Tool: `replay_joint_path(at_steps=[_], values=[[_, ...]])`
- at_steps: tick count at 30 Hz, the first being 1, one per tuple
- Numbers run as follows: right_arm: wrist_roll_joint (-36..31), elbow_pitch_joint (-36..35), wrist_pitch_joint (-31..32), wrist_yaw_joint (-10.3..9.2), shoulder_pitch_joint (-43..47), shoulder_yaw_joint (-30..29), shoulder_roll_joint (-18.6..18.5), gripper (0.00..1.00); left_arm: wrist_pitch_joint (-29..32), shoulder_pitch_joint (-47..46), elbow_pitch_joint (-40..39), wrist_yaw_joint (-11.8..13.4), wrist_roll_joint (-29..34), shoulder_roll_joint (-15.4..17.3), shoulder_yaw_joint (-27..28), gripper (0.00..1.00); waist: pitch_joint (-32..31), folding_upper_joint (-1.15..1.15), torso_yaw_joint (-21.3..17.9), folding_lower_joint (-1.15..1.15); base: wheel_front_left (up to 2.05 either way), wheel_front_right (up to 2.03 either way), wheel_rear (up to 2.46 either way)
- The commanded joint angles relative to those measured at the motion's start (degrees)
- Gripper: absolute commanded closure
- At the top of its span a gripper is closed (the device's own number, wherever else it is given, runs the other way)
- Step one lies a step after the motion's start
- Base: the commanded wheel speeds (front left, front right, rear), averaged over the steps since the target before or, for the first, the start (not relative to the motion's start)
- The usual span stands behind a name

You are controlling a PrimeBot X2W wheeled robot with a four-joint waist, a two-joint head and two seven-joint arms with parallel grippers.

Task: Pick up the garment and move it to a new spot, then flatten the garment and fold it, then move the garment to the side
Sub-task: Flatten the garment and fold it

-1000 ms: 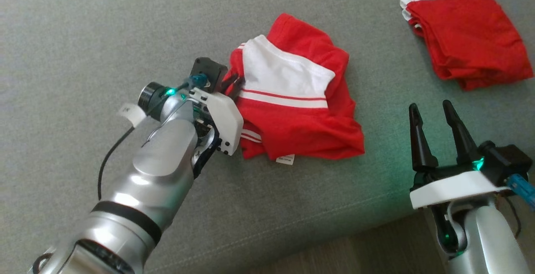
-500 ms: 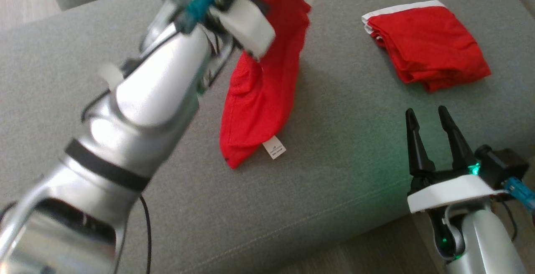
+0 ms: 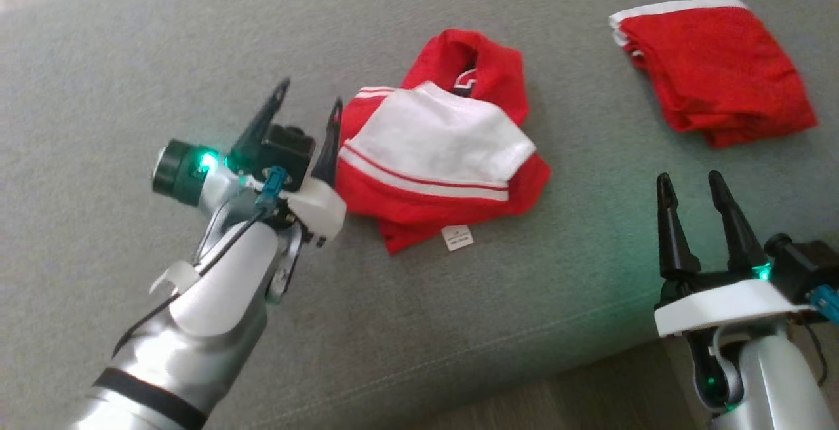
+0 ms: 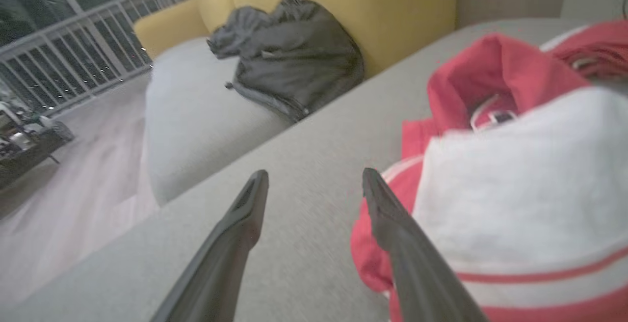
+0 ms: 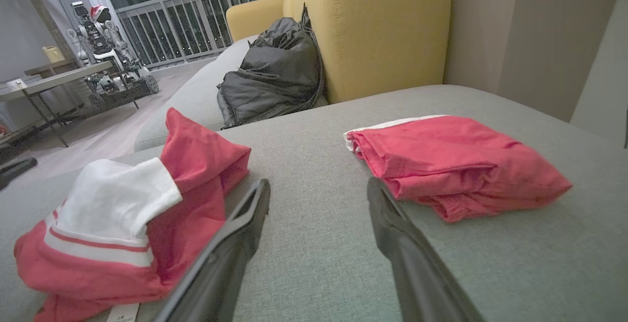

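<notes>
target: crumpled red-and-white cloth garment [image 3: 436,155], in a heap midway across the grey woven-fabric sofa seat [image 3: 98,56]. nothing holds it.

left fingers [image 3: 331,135] spread wide, empty, low over the seat at the heap's left edge. the finger on the heap side sits just beside the red hem; cannot tell if it touches. they point toward the far side, so the garment lies to their right, not between them.

right fingers [image 3: 670,220] also wide apart and empty, at the near right by the seat's near edge, well apart from the heap. left arm plainly nearer.

heap's long axis: roughly left to right, along the white panel and its red stripe. red hump at the far side, small white label [image 3: 457,236] poking out at the near side.

room: broad bare fabric left of the heap and on its near side. folded flat red cloth bundle [image 3: 714,69] takes the far right. the seat's near edge runs slantwise, pale wood floor [image 3: 590,404] beyond.

judgement: garment sits at its spot, flattening not yet begun. next grasp likely needs the left fingers turned rightward onto the hem, then spreading toward the open left.
</notes>
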Motion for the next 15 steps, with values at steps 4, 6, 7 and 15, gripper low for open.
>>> replay_joint_path(at_steps=[4,6,7,15], values=[[-0.31,-2.22,-0.52,-0.01,-1.05,1.18,-0.43,0.00,-0.69,2.14,-9.47,2.78,0.60,0.08,3.98,0.00,2.08,0.00,2.80,0.00,0.00,0.00,0.00],[-0.38,-2.20,-0.52,-0.01,-1.22,1.44,-0.43,0.00,-0.69,4.26,-12.49,1.46,-0.99,-1.30,4.84,0.00,2.46,0.00,3.64,0.00,0.00,0.00,0.00],[-0.41,-2.18,-0.52,-0.01,-1.35,1.59,-0.43,0.00,-0.69,4.97,-13.35,-0.07,-2.20,-2.18,5.02,0.00,2.55,0.00,3.95,0.00,0.00,0.00,0.00],[-0.60,-1.65,-0.52,-0.01,-2.38,3.31,-0.43,0.00,4.19,-1.82,-3.30,-7.51,-0.59,-3.51,-0.33,0.00,2.24,0.00,3.20,0.00,0.00,0.00,0.00]])
